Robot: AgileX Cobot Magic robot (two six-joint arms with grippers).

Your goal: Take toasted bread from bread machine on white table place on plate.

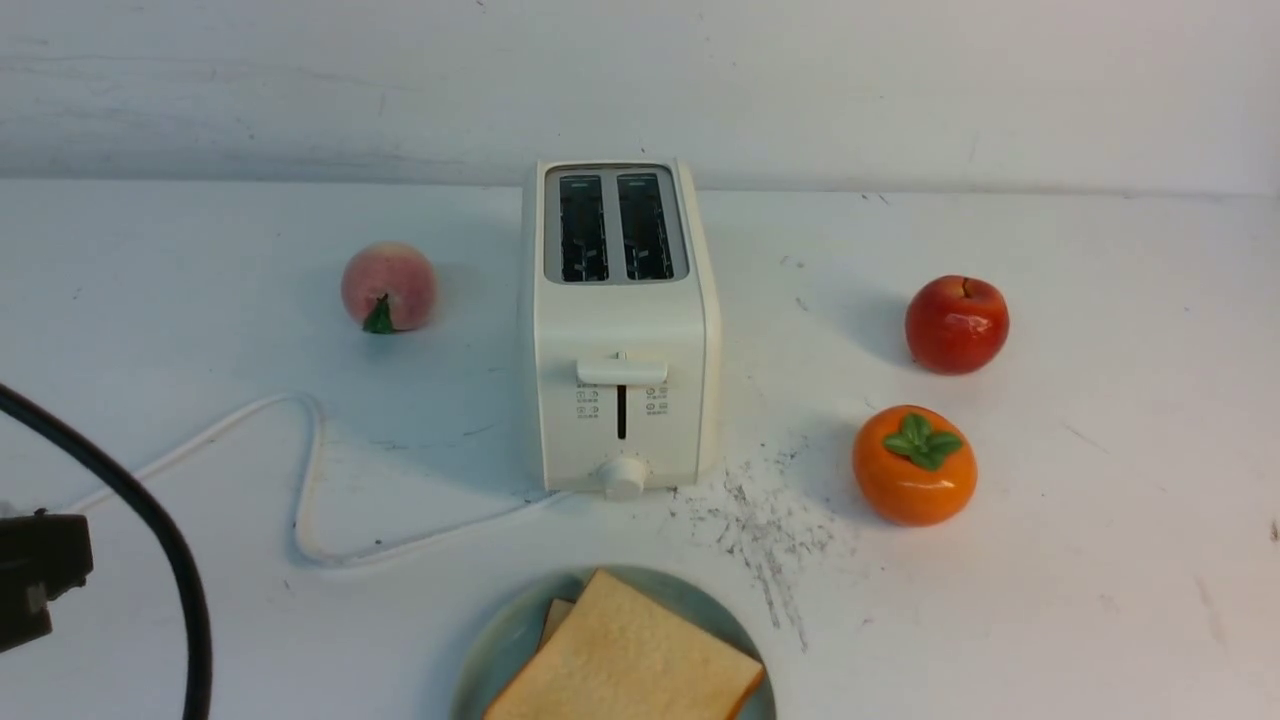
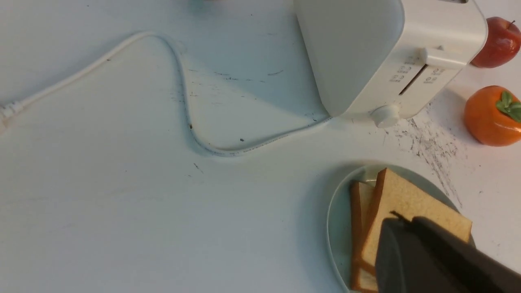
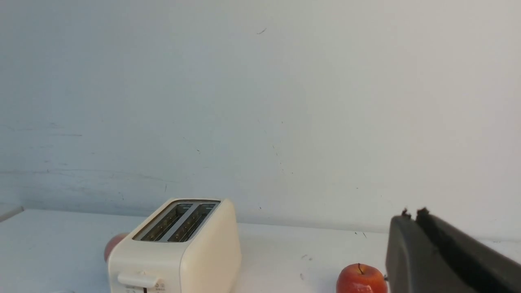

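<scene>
Front view: two toast slices (image 1: 625, 655) overlap askew on the plate (image 1: 485, 655), before the emptied toaster (image 1: 620, 330), so placing looks finished. Left wrist view: the closed left gripper (image 2: 401, 217) appears nearer them. Right wrist view: the right gripper (image 3: 414, 213) is closed too.

Pink peach (image 1: 390, 287) left; red apple (image 1: 957, 325) right, just behind orange persimmon (image 1: 915, 465) with green leaves

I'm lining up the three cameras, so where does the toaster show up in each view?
Front view: toaster, upper middle, whole.
Left wrist view: toward the upper right corner, its top cut off.
Right wrist view: lower left, its base cut off.
Shared landmark: the red apple, seen in all three.
</scene>
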